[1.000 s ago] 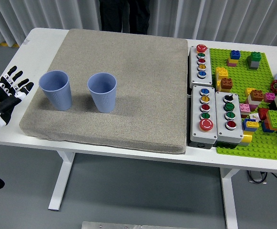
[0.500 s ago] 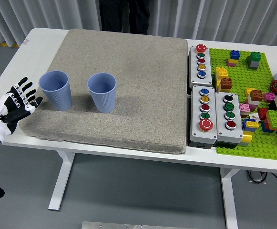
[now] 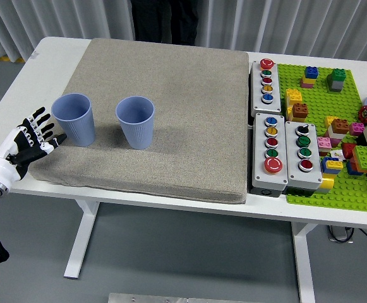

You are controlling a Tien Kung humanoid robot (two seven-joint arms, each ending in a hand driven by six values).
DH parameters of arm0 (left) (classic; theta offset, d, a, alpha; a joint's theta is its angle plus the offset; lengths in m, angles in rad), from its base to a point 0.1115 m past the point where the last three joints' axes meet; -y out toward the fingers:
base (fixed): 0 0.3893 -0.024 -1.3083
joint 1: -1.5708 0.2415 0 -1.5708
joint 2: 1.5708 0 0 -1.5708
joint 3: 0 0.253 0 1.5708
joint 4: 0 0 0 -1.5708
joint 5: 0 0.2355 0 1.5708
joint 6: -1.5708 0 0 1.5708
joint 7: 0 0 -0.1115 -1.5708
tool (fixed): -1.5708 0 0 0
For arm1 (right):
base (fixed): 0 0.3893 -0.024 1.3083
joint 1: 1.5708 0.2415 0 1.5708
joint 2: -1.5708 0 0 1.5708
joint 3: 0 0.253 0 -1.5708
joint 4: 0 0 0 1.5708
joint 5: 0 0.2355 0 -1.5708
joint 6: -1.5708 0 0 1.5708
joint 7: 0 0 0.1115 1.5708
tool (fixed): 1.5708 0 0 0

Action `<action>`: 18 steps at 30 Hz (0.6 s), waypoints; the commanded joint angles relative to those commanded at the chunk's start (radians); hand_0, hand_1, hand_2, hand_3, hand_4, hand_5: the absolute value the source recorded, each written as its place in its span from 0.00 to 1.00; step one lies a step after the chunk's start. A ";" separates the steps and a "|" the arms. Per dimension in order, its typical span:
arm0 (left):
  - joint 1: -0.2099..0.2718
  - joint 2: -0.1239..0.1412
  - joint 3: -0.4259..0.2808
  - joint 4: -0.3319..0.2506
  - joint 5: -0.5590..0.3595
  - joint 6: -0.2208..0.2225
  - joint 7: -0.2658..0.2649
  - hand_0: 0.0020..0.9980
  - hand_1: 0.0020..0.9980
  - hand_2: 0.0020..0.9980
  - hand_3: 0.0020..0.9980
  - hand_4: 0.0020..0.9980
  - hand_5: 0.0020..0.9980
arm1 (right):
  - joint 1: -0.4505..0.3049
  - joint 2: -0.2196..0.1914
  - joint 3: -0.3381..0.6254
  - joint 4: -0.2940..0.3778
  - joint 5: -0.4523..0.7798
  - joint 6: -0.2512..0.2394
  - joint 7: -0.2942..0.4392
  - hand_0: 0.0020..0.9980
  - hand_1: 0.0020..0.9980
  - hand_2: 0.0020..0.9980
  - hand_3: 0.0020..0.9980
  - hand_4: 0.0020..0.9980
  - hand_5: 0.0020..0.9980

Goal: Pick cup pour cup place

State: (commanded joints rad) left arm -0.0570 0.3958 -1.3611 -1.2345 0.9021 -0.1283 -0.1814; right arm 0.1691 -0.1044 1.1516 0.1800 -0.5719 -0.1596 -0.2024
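Spread wide and holding nothing, the left hand (image 3: 30, 140) hung at the table's left side, its black-and-white fingers (image 3: 42, 117) fanned toward the near blue cup and reaching just past the grey mat's left edge. Its wrist and forearm ran down toward the picture's lower left corner, off the near edge of the white table (image 3: 19, 76). No right hand showed in the view

Two blue ribbed cups stood upright on the grey mat (image 3: 183, 113), side by side in its left half. The left cup (image 3: 74, 118) was the nearer one to the hand, close to it but not touched. The right cup (image 3: 135, 122) stood a little apart from the first, with bare mat between them. What either held could not be told from this angle

Right of the mat lay three grey button boxes (image 3: 278, 154) with coloured buttons, one at the back and two side by side at the front. Beyond them sat a green baseplate (image 3: 316, 183) scattered with coloured bricks. At the table's far side, a person in dark clothing (image 3: 164, 19) stood against a pale curtain, seen only in part
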 joint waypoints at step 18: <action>-0.068 -0.007 0.059 0.045 0.010 0.014 0.010 0.94 0.95 1.00 1.00 0.91 0.18 | 0.006 -0.001 -0.007 0.000 0.012 0.000 0.003 0.72 0.68 0.73 0.69 0.31 0.32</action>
State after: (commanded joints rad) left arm -0.1253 0.3888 -1.3017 -1.1892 0.9117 -0.1145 -0.1717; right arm 0.1755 -0.1053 1.1448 0.1800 -0.5599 -0.1601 -0.1995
